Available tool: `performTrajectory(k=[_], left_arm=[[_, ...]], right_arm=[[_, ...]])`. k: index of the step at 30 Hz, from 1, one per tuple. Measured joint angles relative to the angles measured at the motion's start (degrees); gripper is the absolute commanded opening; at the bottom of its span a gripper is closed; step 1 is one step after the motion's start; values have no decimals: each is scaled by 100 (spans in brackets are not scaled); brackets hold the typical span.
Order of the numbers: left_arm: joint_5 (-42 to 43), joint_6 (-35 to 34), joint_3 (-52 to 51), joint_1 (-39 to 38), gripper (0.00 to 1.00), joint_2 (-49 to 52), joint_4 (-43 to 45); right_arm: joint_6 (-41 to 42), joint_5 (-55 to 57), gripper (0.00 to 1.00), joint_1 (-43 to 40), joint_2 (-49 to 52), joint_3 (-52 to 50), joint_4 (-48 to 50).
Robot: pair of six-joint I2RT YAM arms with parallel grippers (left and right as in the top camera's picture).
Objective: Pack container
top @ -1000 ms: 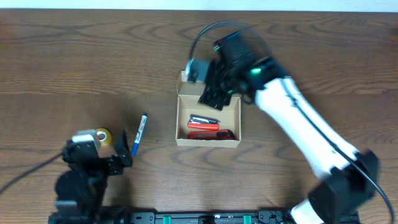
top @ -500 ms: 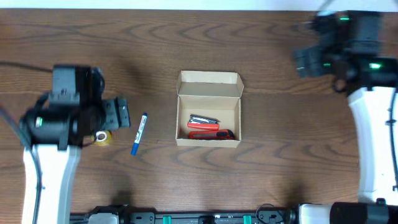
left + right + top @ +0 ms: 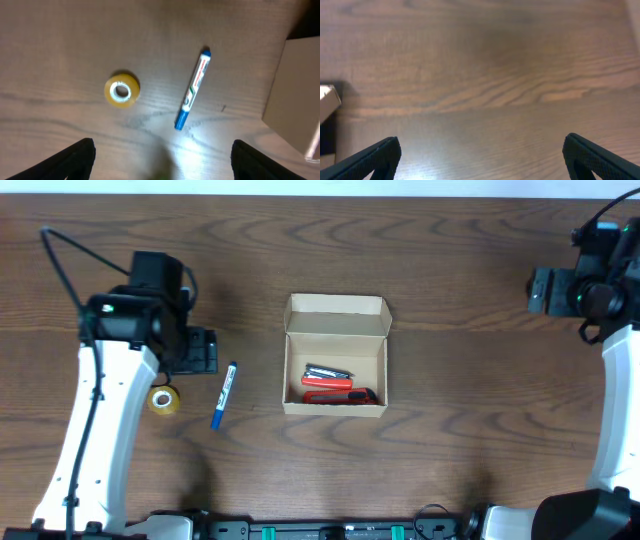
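Container [image 3: 336, 320] well apart from left gripper [image 3: 200, 352] and, seemingly farther, right gripper [image 3: 481, 155].

Matt cardboard container [image 3: 336, 317], grained wooden table [image 3: 470, 380]

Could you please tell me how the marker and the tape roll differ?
The marker is long and thin, white and blue; the tape is a small yellow ring. The marker lies slanted on its side; the tape lies flat, hole up. The marker is nearer the box. Both lie loose on the table, outside the box.
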Motion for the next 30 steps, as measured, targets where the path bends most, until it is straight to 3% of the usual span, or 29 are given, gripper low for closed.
performTrajectory(k=[7,16,30], left_arm=[[-188,-9,-1021,-586,89,0,916],[-184,-59,-2341,-656,98,11,2074],[105,-63,-2988,-656,95,789,3104]], right_arm=[[107,-48,99,0,0,-691,256],[122,-50,99,0,0,-833,293],[125,-52,99,0,0,-833,251]])
